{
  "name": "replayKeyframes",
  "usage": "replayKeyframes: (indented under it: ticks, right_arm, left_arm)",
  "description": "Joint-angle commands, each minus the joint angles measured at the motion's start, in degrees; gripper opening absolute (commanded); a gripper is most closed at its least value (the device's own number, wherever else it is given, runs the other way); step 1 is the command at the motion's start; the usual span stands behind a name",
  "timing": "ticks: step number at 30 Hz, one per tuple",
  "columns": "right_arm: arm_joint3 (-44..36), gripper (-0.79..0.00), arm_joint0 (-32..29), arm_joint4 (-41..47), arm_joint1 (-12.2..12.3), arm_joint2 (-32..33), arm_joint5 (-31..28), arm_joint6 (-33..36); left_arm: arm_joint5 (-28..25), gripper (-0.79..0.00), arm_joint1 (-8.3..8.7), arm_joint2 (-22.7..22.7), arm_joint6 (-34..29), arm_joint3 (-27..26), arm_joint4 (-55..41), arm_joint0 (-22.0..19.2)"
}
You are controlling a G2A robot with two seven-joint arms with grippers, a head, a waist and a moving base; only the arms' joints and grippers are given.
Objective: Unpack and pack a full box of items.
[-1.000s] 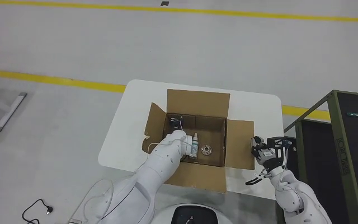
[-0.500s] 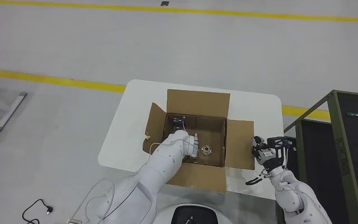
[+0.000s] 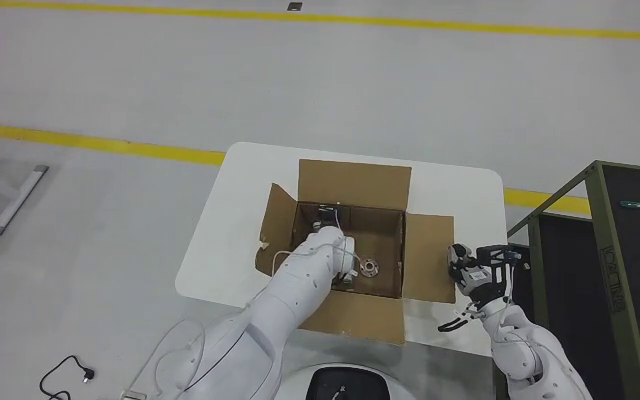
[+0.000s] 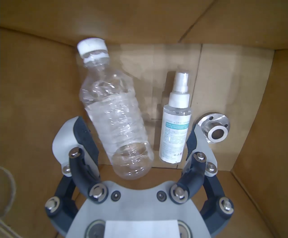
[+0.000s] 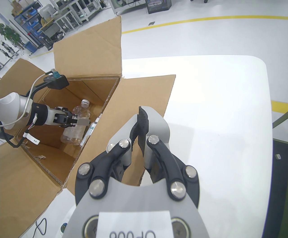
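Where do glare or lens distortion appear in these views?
Left wrist view: bright highlights on the clear bottle and the metal flange, and a pale sheen on the box floor. Right wrist view: the yellow floor line bows, as with a wide lens.

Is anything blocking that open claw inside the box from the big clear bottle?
Nothing visible does. The left gripper hangs open right over the clear bottle; the small spray bottle lies beside it, also within the gripper's open span.
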Motion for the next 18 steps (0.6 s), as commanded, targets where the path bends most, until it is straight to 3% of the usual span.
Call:
replayKeyframes:
  ticks: [1,6,18]
  right_arm:
    - [-0.01,-0.785,0.0,0.01,0.0,0.0,-0.02,0.02]
    - [-0.15,-0.785,-0.21,-0.03,0.0,-0.04,0.04,-0.08]
    - [-0.75,-0.782,-0.72,-0.21,0.05,0.28,0.26,-0.27]
  left_arm:
    - [3.06,0.0,0.0,0.25,0.59,0.58,1.25,-0.13]
    - [7.63,0.0,-0.01,-1.25,-0.03,1.77,-0.57,-0.52]
    - [7.6,0.0,-0.33,-2.05,2.76,3.43,-1.09,0.78]
